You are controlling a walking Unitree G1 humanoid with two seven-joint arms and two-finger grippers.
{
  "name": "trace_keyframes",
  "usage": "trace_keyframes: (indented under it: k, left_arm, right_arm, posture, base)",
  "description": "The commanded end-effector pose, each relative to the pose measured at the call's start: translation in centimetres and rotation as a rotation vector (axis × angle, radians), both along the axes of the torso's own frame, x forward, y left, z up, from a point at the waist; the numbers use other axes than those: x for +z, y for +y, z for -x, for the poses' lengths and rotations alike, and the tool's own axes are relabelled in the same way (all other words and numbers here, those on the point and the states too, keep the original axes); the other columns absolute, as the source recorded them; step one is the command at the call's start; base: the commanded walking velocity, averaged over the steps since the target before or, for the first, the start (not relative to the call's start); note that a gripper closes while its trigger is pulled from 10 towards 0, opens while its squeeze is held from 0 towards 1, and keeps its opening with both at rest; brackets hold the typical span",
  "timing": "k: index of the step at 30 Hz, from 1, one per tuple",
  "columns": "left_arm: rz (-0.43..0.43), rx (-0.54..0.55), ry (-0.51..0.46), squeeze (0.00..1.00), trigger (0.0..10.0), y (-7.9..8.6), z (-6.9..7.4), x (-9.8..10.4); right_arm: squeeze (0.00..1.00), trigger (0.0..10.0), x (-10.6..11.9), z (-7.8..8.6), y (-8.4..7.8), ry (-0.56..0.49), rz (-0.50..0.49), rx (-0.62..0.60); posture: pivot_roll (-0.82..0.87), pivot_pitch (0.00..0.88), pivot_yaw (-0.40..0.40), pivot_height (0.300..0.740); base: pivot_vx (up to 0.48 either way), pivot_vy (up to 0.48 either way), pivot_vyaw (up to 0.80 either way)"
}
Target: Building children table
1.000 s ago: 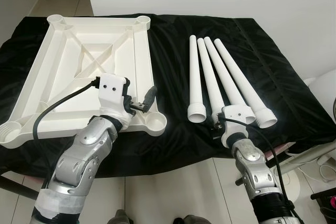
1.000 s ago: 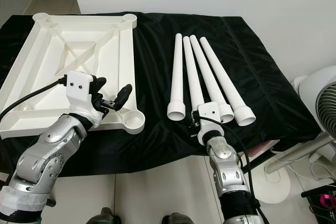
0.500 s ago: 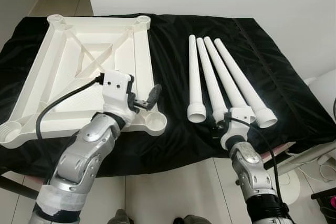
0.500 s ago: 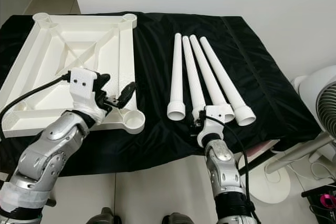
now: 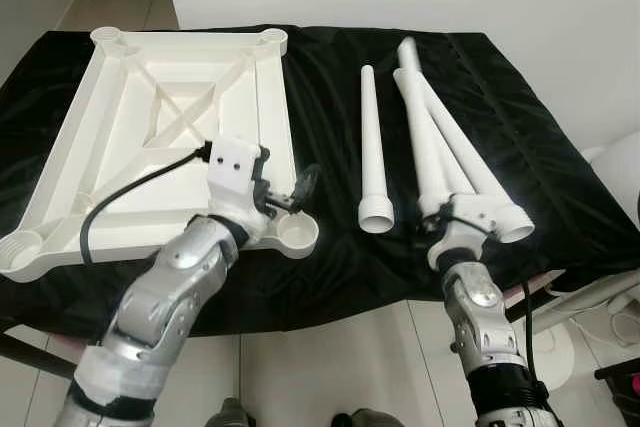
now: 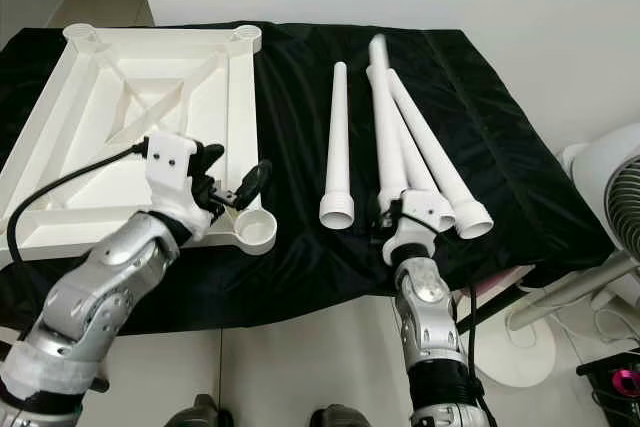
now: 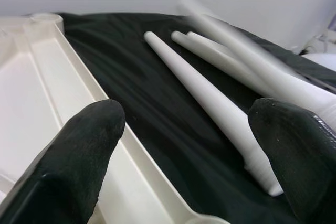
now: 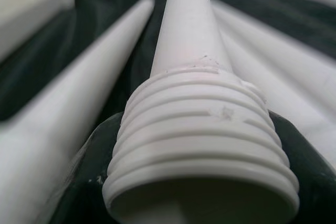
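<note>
The white tabletop (image 5: 274,107) lies upside down on the left of a black cloth (image 5: 325,67). My left gripper (image 5: 287,197) hovers open just above its near right corner socket (image 5: 296,234); the left wrist view shows both fingers (image 7: 79,166) spread wide with nothing between them. My right gripper (image 5: 447,223) is shut on the threaded end (image 8: 202,129) of a white table leg (image 5: 422,132). That leg tilts up, its tip raised over the far side. Another leg (image 5: 370,137) lies alone to its left. Two more legs (image 5: 478,175) lie beside and partly under the held one.
The cloth-covered table ends just in front of my arms, with tiled floor below. A white fan (image 6: 612,187) stands off the table's right edge. A white wall runs behind the table.
My right gripper has lifted the leg's thin end off the cloth and swung it right, over the neighbouring legs. My left gripper has moved right toward the near corner socket.
</note>
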State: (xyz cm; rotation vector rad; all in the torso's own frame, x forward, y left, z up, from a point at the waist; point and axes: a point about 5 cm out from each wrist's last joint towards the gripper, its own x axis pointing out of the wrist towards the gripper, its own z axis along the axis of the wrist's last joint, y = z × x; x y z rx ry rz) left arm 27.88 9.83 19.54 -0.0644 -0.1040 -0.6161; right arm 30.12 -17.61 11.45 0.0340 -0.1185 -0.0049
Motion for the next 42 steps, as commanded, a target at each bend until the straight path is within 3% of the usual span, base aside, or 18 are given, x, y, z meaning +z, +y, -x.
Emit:
trace_keyframes:
  k: [1, 4, 7, 8, 11, 14, 15, 16, 21, 26, 33, 36, 42]
  left_arm:
    - [-0.036, -0.223, -0.009, 0.0, 10.0, -0.8, 0.5, 0.0]
    - [-0.007, -0.251, 0.004, 0.0, 10.0, -0.9, 0.1, 0.5]
    - [0.069, -0.301, 0.045, 0.0, 10.0, -1.2, -0.1, 1.1]
    - [0.159, -0.332, 0.086, 0.0, 10.0, -1.5, -0.5, 1.8]
    - [0.214, -0.352, 0.111, 0.0, 10.0, -1.7, -0.8, 2.3]
    - [0.328, -0.403, 0.176, 0.0, 10.0, -2.1, -1.8, 3.7]
    - [0.328, -0.403, 0.176, 0.0, 10.0, -2.1, -1.8, 3.7]
    - [0.33, -0.398, 0.234, 0.0, 10.0, -2.4, -2.8, 3.8]
    - [0.442, -0.444, 0.306, 0.0, 10.0, -2.5, -4.0, 4.9]
    - [0.449, -0.406, 0.325, 0.0, 10.0, -2.5, -5.4, 5.8]
    - [0.473, -0.374, 0.374, 0.0, 10.0, -2.5, -6.5, 6.5]
    - [0.48, -0.28, 0.436, 0.0, 10.0, -1.5, -8.2, 6.5]
    - [0.508, -0.226, 0.423, 0.0, 10.0, 0.3, -9.6, 7.9]
  right_arm:
    - [0.0, 10.0, 1.5, -0.1, -0.4, -0.092, -0.028, -0.007]
    - [0.0, 10.0, 2.6, -0.2, -0.4, -0.165, -0.023, 0.015]
    - [0.0, 10.0, 3.6, -0.4, 0.0, -0.22, -0.011, 0.063]
    - [0.0, 10.0, 4.3, -0.5, 0.7, -0.256, 0.011, 0.134]
    - [0.0, 10.0, 4.5, -0.6, 1.3, -0.275, 0.037, 0.175]
    - [0.0, 10.0, 4.9, -0.7, 3.3, -0.311, 0.114, 0.304]
    - [0.0, 10.0, 4.9, -0.7, 3.3, -0.311, 0.114, 0.304]
    - [0.0, 10.0, 5.0, -0.7, 4.7, -0.322, 0.163, 0.387]
    - [0.0, 10.0, 5.2, -0.8, 6.3, -0.347, 0.194, 0.475]
    - [0.0, 10.0, 5.7, -0.8, 7.7, -0.376, 0.223, 0.551]
    - [0.0, 10.0, 5.5, -0.5, 8.1, -0.391, 0.265, 0.58]
    - [0.0, 10.0, 5.0, 0.2, 8.2, -0.392, 0.28, 0.59]
    - [0.0, 10.0, 3.8, 1.3, 8.2, -0.368, 0.283, 0.607]
  posture:
    - [-0.03, 0.04, 0.0, 0.74]
    - [-0.03, 0.031, 0.0, 0.74]
    - [-0.03, 0.027, -0.001, 0.74]
    - [-0.03, 0.022, -0.002, 0.74]
    - [-0.03, 0.012, -0.002, 0.74]
    - [-0.04, 0.002, -0.001, 0.74]
    - [-0.04, 0.002, -0.001, 0.74]
    - [-0.04, 0.0, 0.0, 0.74]
    - [-0.05, 0.0, 0.004, 0.74]
    - [-0.06, 0.0, 0.007, 0.74]
    - [-0.06, 0.0, 0.008, 0.74]
    - [-0.06, 0.0, 0.013, 0.74]
    - [-0.06, 0.0, 0.02, 0.74]
  base:
    - [0.0, 0.0, 0.0]
    - [0.0, 0.0, 0.0]
    - [0.0, 0.0, 0.0]
    - [0.0, 0.0, 0.0]
    - [0.0, 0.0, 0.0]
    - [0.0, 0.0, 0.0]
    - [0.0, 0.0, 0.0]
    - [0.0, 0.0, 0.0]
    - [0.0, 0.0, 0.0]
    - [0.0, 0.0, 0.0]
    - [0.0, 0.0, 0.0]
    - [0.0, 0.0, 0.0]
    - [0.0, 0.0, 0.0]
